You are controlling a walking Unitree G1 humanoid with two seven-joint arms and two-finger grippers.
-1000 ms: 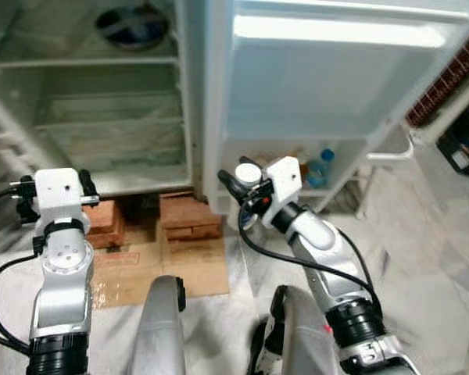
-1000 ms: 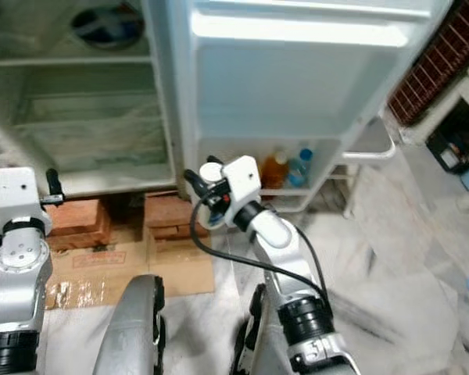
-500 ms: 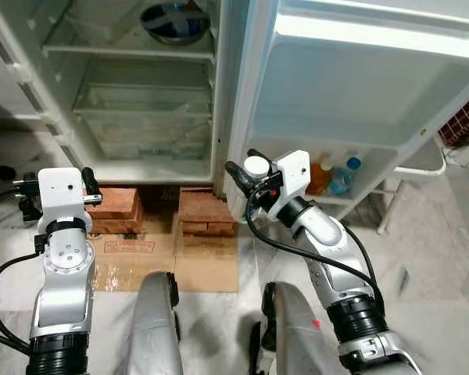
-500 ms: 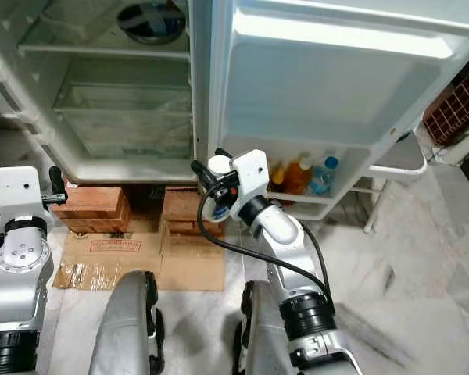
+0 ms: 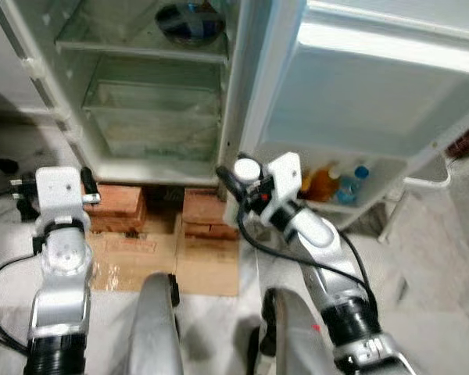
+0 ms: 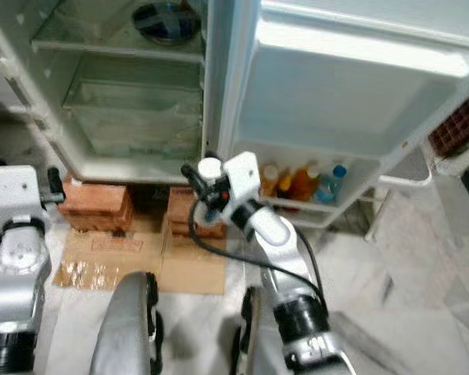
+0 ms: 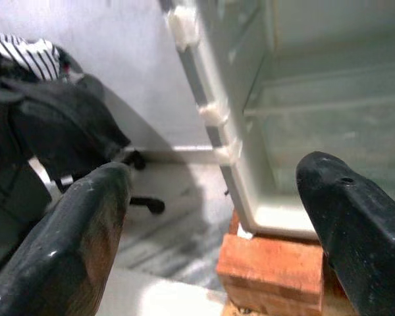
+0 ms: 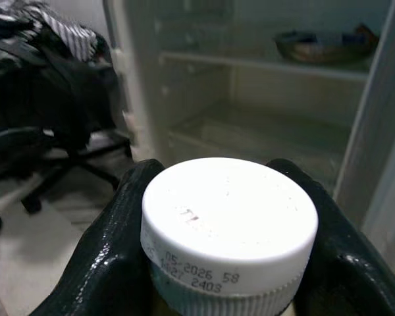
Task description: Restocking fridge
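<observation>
My right gripper (image 5: 242, 173) is shut on a bottle with a white cap (image 5: 246, 169), held upright in front of the lower edge of the open fridge door (image 5: 375, 94). In the right wrist view the dated cap (image 8: 229, 220) sits between the black fingers (image 8: 112, 250). The fridge (image 5: 152, 117) stands open with bare glass shelves and a dark bowl (image 5: 189, 22) on an upper shelf. My left gripper (image 7: 217, 224) is open with nothing between its fingers, held low to the left, facing the fridge's bottom corner.
The door's bottom shelf (image 5: 375, 199) holds an orange bottle (image 5: 324, 183) and a blue-capped bottle (image 5: 353, 183). The fridge rests on red bricks (image 5: 113, 212), with cardboard (image 5: 168, 258) on the floor before them. A black office chair with clothing (image 7: 59, 125) stands to the left.
The whole picture has shifted as the camera moved, so more of the fridge interior shows. The right gripper still holds the bottle in the same pose; the left stays open.
</observation>
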